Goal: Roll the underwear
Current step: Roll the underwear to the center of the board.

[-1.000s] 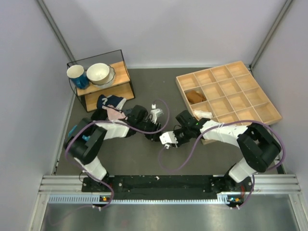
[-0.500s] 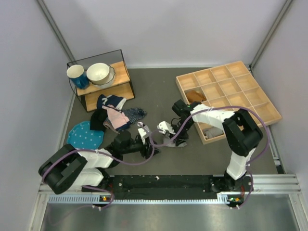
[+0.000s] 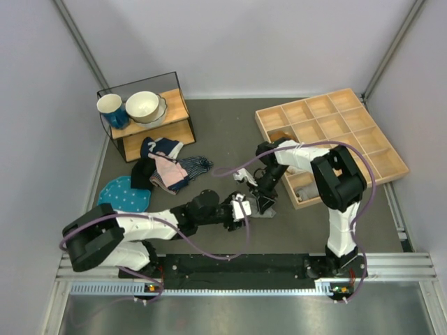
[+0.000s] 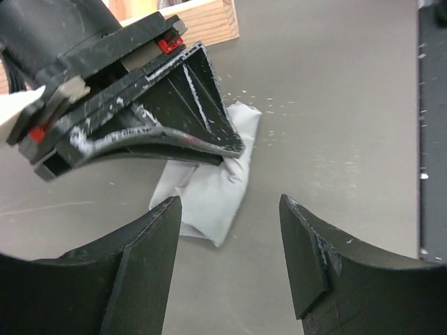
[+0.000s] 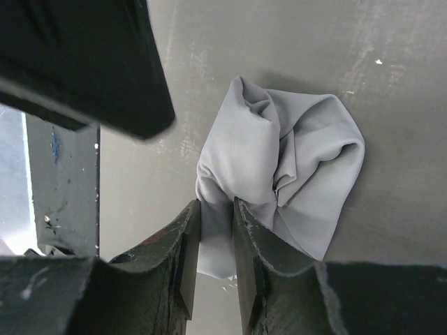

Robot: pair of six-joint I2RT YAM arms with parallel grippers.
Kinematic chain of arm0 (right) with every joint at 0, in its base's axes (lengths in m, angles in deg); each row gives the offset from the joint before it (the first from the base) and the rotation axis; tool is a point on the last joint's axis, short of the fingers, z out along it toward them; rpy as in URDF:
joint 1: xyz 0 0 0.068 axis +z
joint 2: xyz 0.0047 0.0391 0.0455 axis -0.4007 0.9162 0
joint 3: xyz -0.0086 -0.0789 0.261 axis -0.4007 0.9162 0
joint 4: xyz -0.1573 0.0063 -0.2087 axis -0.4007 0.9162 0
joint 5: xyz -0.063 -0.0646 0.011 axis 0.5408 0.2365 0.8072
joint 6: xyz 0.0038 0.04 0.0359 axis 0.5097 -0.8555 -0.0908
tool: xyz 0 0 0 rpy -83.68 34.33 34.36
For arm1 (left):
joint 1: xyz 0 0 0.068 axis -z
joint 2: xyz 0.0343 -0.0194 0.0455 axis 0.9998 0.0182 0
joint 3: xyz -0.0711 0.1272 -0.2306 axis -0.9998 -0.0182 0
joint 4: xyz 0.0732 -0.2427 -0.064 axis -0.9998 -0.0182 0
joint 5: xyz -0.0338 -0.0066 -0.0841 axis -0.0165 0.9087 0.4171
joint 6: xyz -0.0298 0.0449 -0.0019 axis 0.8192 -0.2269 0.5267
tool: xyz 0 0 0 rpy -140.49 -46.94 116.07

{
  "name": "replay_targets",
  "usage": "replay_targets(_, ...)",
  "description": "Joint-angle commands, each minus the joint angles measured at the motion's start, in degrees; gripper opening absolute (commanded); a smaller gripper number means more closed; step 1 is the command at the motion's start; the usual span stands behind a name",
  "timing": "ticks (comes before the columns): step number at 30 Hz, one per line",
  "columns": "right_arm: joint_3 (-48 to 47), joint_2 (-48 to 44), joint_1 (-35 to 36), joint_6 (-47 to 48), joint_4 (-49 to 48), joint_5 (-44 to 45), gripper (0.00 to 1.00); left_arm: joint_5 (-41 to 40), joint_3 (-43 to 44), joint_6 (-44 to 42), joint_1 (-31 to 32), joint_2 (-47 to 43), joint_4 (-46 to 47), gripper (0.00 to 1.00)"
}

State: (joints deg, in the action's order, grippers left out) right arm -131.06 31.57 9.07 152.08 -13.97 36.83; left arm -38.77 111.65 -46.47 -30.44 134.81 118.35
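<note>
The underwear [image 5: 286, 160], a plain grey cloth, lies crumpled on the dark table in the middle, small in the top view [image 3: 264, 213]. My right gripper [image 5: 216, 206] points down at it and is shut on a fold at its near edge; it also shows in the top view [image 3: 261, 202]. My left gripper [image 4: 230, 201] is open and empty, low over the table just beside the cloth [image 4: 209, 199], and sits left of it in the top view [image 3: 242, 208]. In the left wrist view the right gripper's black fingers [image 4: 174, 118] cover the cloth's far part.
A wooden compartment tray [image 3: 328, 139] stands right behind the right arm; its corner [image 4: 206, 21] shows close by. A pile of navy striped and pink clothes [image 3: 167, 167], a blue dotted cloth [image 3: 124, 195] and a shelf with bowl and mug [image 3: 143, 115] are at the left.
My left arm has shifted a little to the right beside the grey cloth. My right gripper has barely moved at the cloth, staying shut on a fold.
</note>
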Motion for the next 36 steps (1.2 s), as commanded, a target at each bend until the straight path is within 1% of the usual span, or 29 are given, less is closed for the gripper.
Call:
replay_targets(1, -2.4, 1.0, -0.3, 0.5, 3.1, -2.0, 0.26, -5.2, 8.5, -12.0, 2.0, 6.1, -11.1, 0.64)
replay_targets(3, -2.8, 1.4, -0.3, 0.2, 3.0, -1.9, 0.26, -6.2, 11.8, -15.0, 3.2, 8.2, -14.8, 0.64)
replay_targets(5, -3.3, 1.5, -0.6, 0.0, 3.1, -2.0, 0.26, -6.7, 13.3, -17.1, 4.1, 11.1, -16.4, 0.64)
replay_targets(12, -3.8, 2.1, -0.8, -0.2, 3.1, -1.7, 0.26, -10.9, 17.9, -20.7, 6.5, 16.9, -21.3, 0.63)
replay_targets(16, -3.6, 2.1, -0.9, -0.2, 3.1, -1.9, 0.26, -14.0, 19.7, -21.1, 6.6, 20.0, -22.8, 0.56)
replay_targets(20, -3.3, 2.0, -0.8, -0.2, 3.2, -2.0, 0.26, -19.0, 20.9, -21.1, 6.7, 22.0, -23.7, 0.53)
replay_targets(22, -3.2, 1.9, -0.9, 0.0, 3.1, -2.1, 0.26, -20.0, 21.3, -21.1, 6.6, 23.0, -23.8, 0.50)
replay_targets(23, -3.2, 1.7, -0.9, 0.0, 3.2, -2.2, 0.26, -21.1, 21.5, -21.1, 6.6, 23.4, -24.2, 0.44)
replay_targets(25, -3.0, 1.4, -1.1, 0.0, 3.1, -2.4, 0.26, -21.8, 22.4, -20.8, 6.5, 24.5, -25.0, 0.36)
replay_targets(26, -2.9, 0.7, -1.3, 0.1, 3.1, -2.5, 0.26, -21.6, 22.8, -20.6, 6.5, 24.8, -25.7, 0.24)
replay_targets(29, -2.9, -1.1, -2.5, -0.3, 3.0, -3.1, 0.28, -20.0, 23.8, -19.8, 6.3, 25.5, -27.9, 0.11)
replay_targets(30, -2.9, -2.7, -3.1, -0.6, 3.0, -3.6, 0.29, -18.8, 24.2, -19.5, 6.2, 25.6, -29.0, 0.03)
replay_targets(32, -2.9, -4.6, -4.6, -1.8, 2.7, -3.9, 0.32, -17.0, 24.6, -18.3, 5.7, 25.2, -30.0, 0.00)
replay_targets(33, -2.9, -6.4, -5.1, -2.6, 2.3, -3.7, 0.34, -14.2, 24.8, -17.7, 5.5, 24.9, -30.6, 0.00)
replay_targets(35, -2.3, -8.2, -6.1, -5.9, 0.2, -2.3, 0.36, -11.9, 25.5, -16.0, 4.6, 24.6, -33.2, 0.00)
replay_targets(36, -1.8, -9.2, -6.2, -7.0, -0.7, -0.5, 0.39, -10.6, 26.6, -15.4, 4.2, 24.6, -34.4, 0.00)
